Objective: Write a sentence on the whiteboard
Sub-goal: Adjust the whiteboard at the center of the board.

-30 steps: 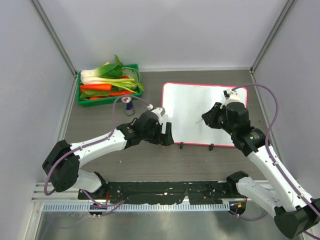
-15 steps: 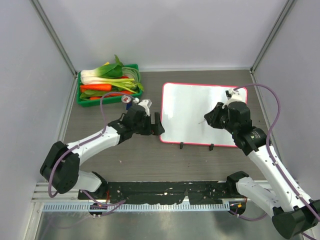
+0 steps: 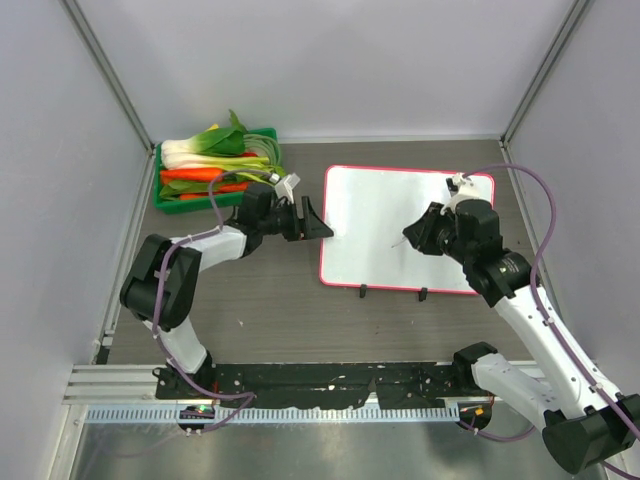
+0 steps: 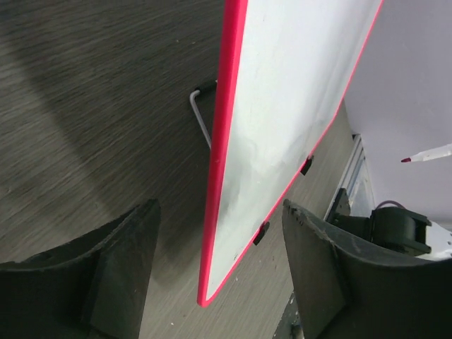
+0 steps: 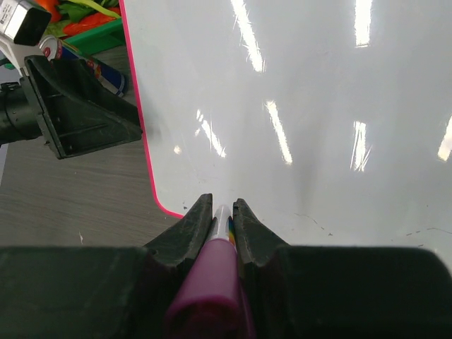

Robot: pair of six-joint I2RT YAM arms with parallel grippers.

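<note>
The whiteboard [image 3: 400, 200] stands propped on the table, white with a pink-red frame. My left gripper [image 3: 318, 222] is at its left edge. In the left wrist view its jaws [image 4: 220, 206] are open, with the board's red edge [image 4: 224, 141] in the gap and touching neither finger. My right gripper [image 3: 418, 232] hovers over the board's middle, shut on a marker [image 5: 212, 282] with a magenta body. The marker's tip [image 3: 402, 240] points at the white surface [image 5: 318, 106]. The sentence is out of view: the board shows only glare and faint specks.
A green crate of vegetables [image 3: 215, 165] sits at the back left. A small can [image 5: 106, 74] stands between it and the board, just behind my left gripper [image 5: 92, 120]. Two black feet [image 3: 363, 292] and a wire stand [image 4: 201, 116] hold the board up. Grey walls close both sides.
My left gripper has moved back from the board's near left corner to the middle of its left edge, the arm folding in. My right gripper with the marker has hardly shifted.
</note>
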